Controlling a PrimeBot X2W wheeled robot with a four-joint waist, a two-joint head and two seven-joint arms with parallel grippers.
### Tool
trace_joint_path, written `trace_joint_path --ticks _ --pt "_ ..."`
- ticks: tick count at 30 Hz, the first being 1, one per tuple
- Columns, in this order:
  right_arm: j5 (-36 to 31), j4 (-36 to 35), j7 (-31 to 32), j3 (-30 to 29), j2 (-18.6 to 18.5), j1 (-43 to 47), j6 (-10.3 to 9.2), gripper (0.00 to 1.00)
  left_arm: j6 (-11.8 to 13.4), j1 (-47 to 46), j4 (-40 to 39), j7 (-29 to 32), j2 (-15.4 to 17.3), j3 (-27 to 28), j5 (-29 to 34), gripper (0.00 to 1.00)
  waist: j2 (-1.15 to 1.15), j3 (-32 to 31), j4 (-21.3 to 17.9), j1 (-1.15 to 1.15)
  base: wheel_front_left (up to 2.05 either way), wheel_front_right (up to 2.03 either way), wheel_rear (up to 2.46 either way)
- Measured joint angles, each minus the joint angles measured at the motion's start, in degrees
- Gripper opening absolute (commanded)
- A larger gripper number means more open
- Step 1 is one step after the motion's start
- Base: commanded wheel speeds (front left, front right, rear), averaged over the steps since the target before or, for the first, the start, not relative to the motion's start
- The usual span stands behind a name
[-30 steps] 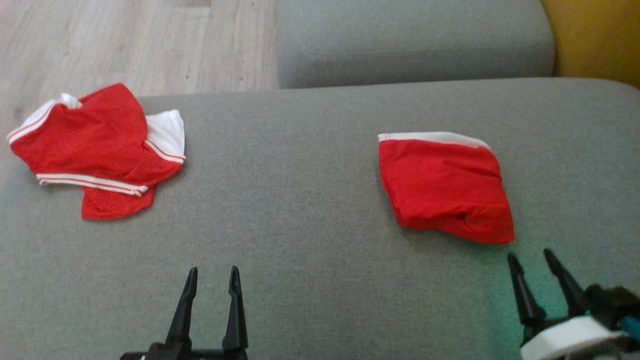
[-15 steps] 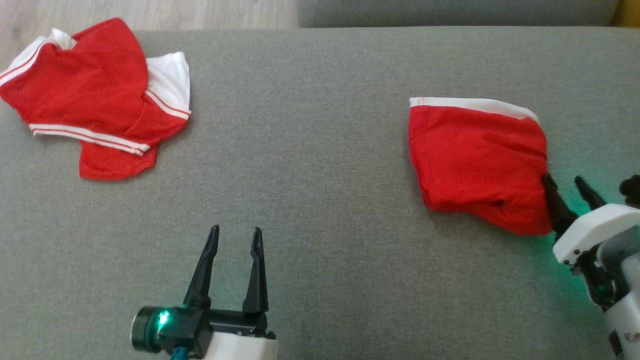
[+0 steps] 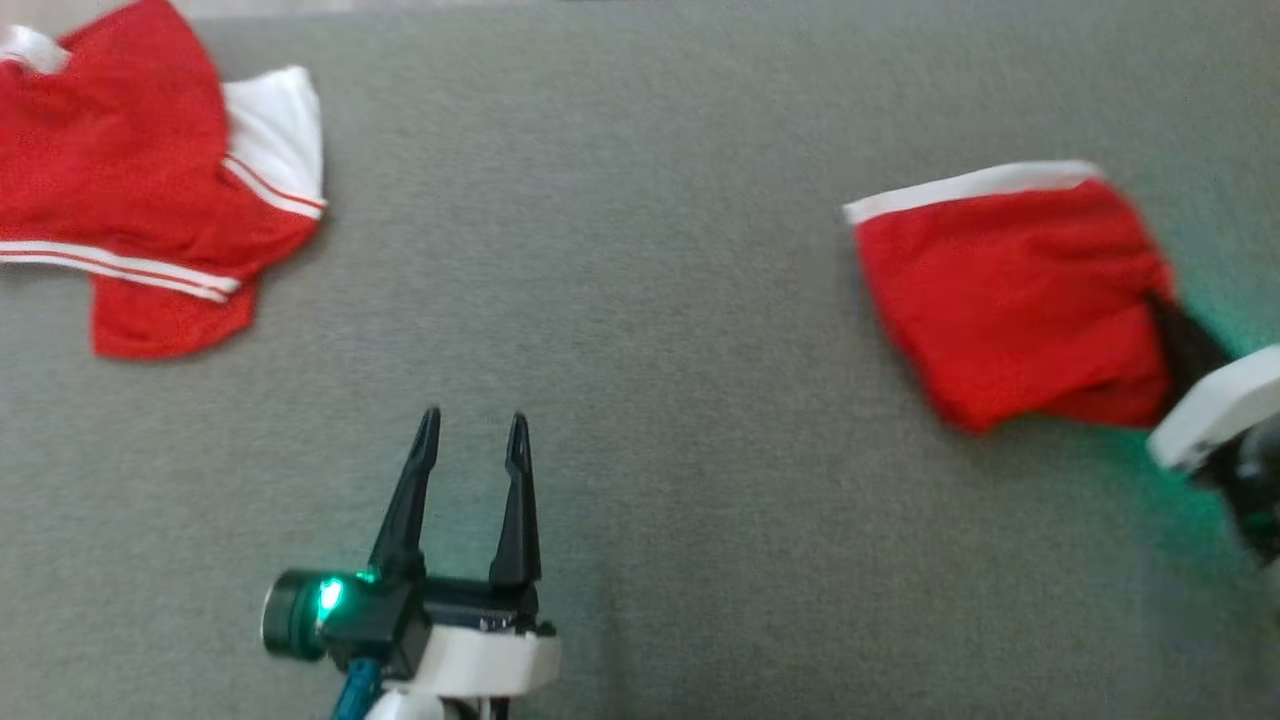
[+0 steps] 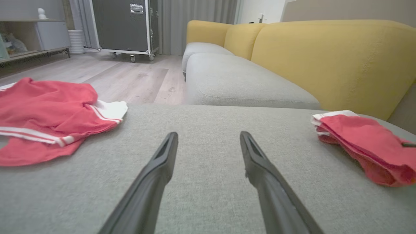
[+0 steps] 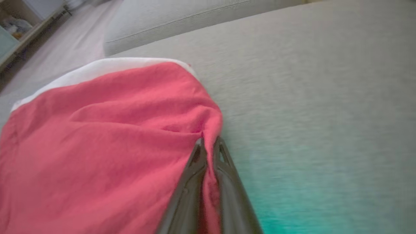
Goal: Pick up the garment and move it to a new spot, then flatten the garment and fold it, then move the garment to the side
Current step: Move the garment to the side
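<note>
On the grey couch seat (image 3: 640, 250), far right, lies the folded red garment (image 3: 1010, 300). Its long side runs left to right, a bit tilted, with the white edge pointing away from the robot. The right gripper (image 5: 208, 143) pinches its right edge tight. The left gripper (image 3: 475, 430) is spread apart, holding nothing. Two garments: the crumpled red garment (image 3: 140, 200) lies far left.

Two red garments (image 3: 130, 170) (image 3: 1010, 290), four dark fingers (image 4: 152, 182) (image 5: 191, 182)

Open cushion (image 3: 620, 300) stretch between jersey (image 3: 130, 190) and folded garment (image 3: 1010, 290).
</note>
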Motion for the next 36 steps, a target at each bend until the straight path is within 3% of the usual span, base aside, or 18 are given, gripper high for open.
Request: trace_joint_path --ticks 11,17,18,19,23,26,31,36 --pt "1.6 1.5 0.1 -3.3 -13.5 -6.9 0.00 0.00 -1.3 -8.1 -0.1 0.0 -0.1 0.0 3.2 1.00 0.00 8.9 -5.3 0.01 0.00 0.00 0.00" --pt "-1.2 3.9 -2.1 -6.3 -16.5 -9.7 0.00 0.00 -1.8 -11.9 0.6 0.0 -0.1 0.1 4.3 1.00 0.00 13.2 -7.7 0.01 0.00 0.00 0.00" --pt "-2.2 4.5 -2.8 -6.8 -16.5 -10.2 0.00 0.46 -2.0 -12.2 0.8 0.0 -0.1 0.1 4.3 1.00 0.00 13.6 -8.0 0.01 0.00 0.00 0.00" --pt "-2.2 4.5 -2.8 -6.8 -16.5 -10.2 0.00 1.00 -2.0 -12.2 0.8 0.0 -0.1 0.1 4.3 1.00 0.00 13.6 -8.0 0.01 0.00 0.00 0.00" --pt "-7.0 7.4 -7.3 -8.7 -16.2 -11.7 0.00 1.00 -2.3 -12.6 1.8 0.0 -0.1 0.0 4.3 1.00 0.00 13.9 -8.8 0.01 0.00 0.00 0.00" --pt "-10.8 8.0 -11.5 -9.3 -13.9 -12.4 0.00 1.00 -2.3 -12.6 2.3 0.0 -0.1 0.0 4.0 1.00 0.00 12.6 -8.7 -0.01 0.00 0.00 0.00" --pt "-14.2 5.0 -14.8 -8.3 -6.8 -11.1 0.00 1.00 -2.2 -11.8 2.8 0.0 -0.1 0.0 2.2 1.00 0.00 9.0 -8.3 -0.01 0.00 0.00 0.00" --pt "-15.4 -0.9 -15.7 -4.2 0.8 -4.0 0.00 1.00 -1.2 -7.7 3.5 0.0 -0.1 0.5 0.3 1.00 0.00 4.0 -7.6 -0.01 0.00 0.00 0.00"
